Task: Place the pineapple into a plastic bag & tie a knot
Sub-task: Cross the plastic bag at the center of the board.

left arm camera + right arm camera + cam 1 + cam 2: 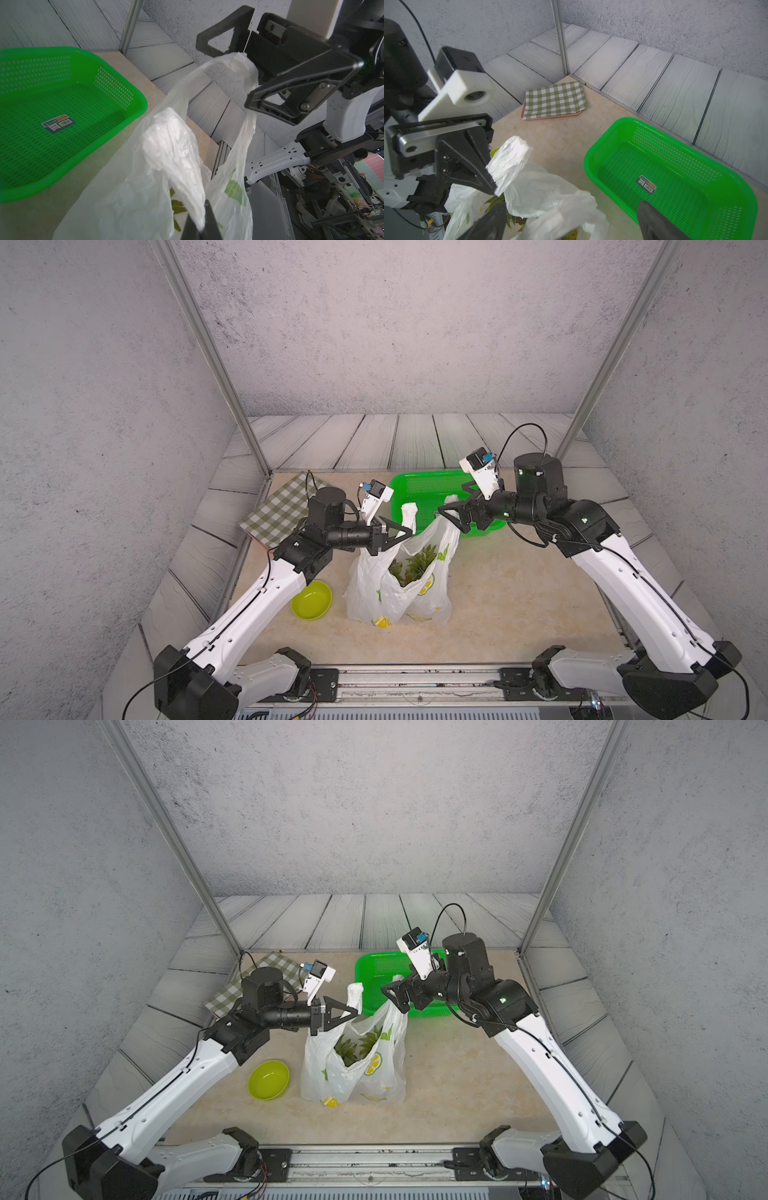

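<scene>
On left: left gripper (409, 532) pinched shut on left handle (409, 510), handle upright.
Centre: plastic bag (399, 593) stands on table (519, 605), pineapple (413, 566) leaves inside.
Right: right gripper (452, 501) jaws wide, right handle (234, 62) between them, unclamped.
Next: knot not tied; right arm nearest loose handle.

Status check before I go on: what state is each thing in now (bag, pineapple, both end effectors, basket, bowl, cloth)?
plastic bag: standing, mouth open, handles untied.
pineapple: inside bag, leafy crown showing.
left end effector: shut on one handle loop.
right end effector: open, other handle loop between its jaws.
green basket: empty.
yellow-green bowl: upright, empty.
checked cloth: folded flat.
</scene>
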Controlling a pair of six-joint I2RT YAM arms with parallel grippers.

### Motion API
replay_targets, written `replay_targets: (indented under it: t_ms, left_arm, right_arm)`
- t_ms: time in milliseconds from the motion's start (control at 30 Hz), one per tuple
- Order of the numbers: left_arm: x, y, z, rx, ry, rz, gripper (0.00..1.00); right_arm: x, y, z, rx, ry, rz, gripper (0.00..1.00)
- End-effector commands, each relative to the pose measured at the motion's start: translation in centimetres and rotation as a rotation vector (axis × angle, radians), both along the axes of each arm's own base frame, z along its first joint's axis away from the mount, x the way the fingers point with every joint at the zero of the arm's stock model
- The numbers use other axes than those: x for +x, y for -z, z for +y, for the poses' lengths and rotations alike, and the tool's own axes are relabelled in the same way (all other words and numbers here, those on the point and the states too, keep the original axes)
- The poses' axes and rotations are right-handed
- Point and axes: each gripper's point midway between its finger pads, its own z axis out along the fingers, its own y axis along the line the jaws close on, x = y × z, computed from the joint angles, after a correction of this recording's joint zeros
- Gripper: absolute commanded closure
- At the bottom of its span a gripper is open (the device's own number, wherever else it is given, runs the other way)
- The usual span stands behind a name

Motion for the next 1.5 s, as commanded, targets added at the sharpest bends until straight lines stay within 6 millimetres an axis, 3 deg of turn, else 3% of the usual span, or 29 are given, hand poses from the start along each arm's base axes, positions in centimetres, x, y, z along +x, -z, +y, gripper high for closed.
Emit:
replay_targets:
  t_ms: [0, 67, 200, 367, 567, 767, 900, 1033, 1300, 1467]
  left_arm:
    - [-0.5, -1.0, 0.0, -0.021, 0.018, -0.028, 1.0]
    - [-0.5, -0.9, 0.0, -0.021, 0.016, -0.026, 1.0]
    - [-0.5, -0.9, 0.0, -0.02, 0.016, -0.024, 1.0]
    - [-0.3, -1.1, -0.1, -0.022, 0.019, -0.025, 1.0]
    - [-0.1, -1.2, -0.1, -0.014, 0.005, -0.033, 1.0]
    - [0.7, -1.0, 0.0, 0.019, -0.027, -0.042, 1.0]
    - [1.1, -1.3, -0.1, 0.039, -0.032, -0.054, 1.0]
    - [1.7, -1.2, -0.1, 0.072, -0.043, -0.062, 1.0]
    - [2.3, 0.7, -0.6, 0.149, -0.011, -0.032, 1.0]
    - [1.3, 0.4, -1.0, 0.145, 0.023, -0.07, 1.0]
  right_arm:
    - [0.4, -0.9, 0.4, 0.024, -0.044, -0.004, 0.01]
    - [0.9, -0.6, 0.4, 0.024, -0.044, 0.012, 0.01]
    - [1.2, 0.2, 0.3, 0.04, -0.055, 0.048, 0.1]
    - [0.3, 0.6, 0.6, 0.067, -0.091, 0.084, 0.37]
    - [-1.7, -0.3, 1.6, 0.139, -0.178, 0.156, 0.68]
    - [-3.8, -2.5, 3.1, 0.28, -0.286, 0.243, 0.89]
    - [-5.3, -4.4, 4.2, 0.329, -0.351, 0.257, 0.94]
    - [-6.4, -4.6, 5.2, 0.334, -0.406, 0.288, 0.96]
    - [-7.2, -2.5, 7.3, 0.299, -0.434, 0.356, 0.97]
    - [-7.0, -1.2, 8.2, 0.288, -0.435, 0.395, 0.97]
